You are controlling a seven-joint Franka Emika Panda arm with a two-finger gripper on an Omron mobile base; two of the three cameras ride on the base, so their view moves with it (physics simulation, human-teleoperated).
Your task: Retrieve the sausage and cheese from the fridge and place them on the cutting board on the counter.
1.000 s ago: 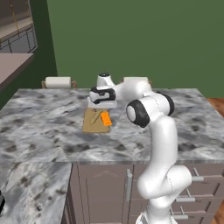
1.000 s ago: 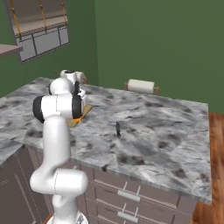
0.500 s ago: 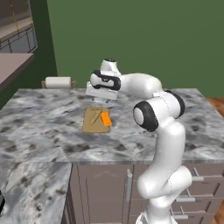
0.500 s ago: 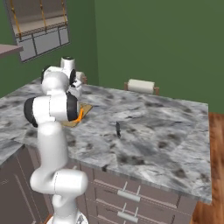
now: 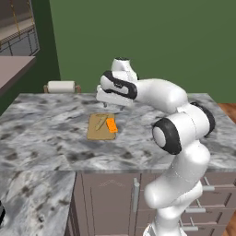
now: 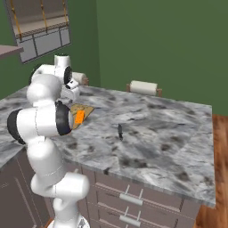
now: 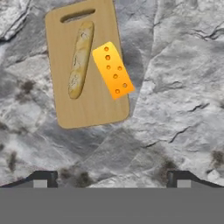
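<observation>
- My tool [image 7: 111, 179] hangs above the worktop [image 7: 175, 87], its two tips spread as wide as they go and nothing between them.
- In the hand view the cutting board [image 7: 94, 109] lies flat on the stone, up and to the left of my tips, apart from them.
- The cheese [image 7: 113, 70] lies on the board's right side; one end reaches the board's edge and seems to overhang it slightly.
- A long pale-brown piece, which I take to be the sausage [image 7: 80, 59] though it looks more like a small loaf, lies along the board beside the cheese, close but apart, fully on the wood.
- In the left base view the board [image 5: 99, 131] sits just below my tool [image 5: 107, 102], with the orange wedge [image 5: 111, 125] on it. In the right base view my arm hides most of the board [image 6: 85, 109]; the cheese [image 6: 79, 116] peeks out.
- I judge both items placed, so what is left is getting away cleanly.
- Risk: if I swing low over the board, a tip could clip the cheese at the edge and push it onto the stone.
- Risk: a knock on the thin, light board could slide it and roll the long piece off.
- A small dark object [image 6: 120, 130] stands on the worktop well to the right; a wide sweep that way could topple it. The padded chair back behind the worktop is well apart.
</observation>
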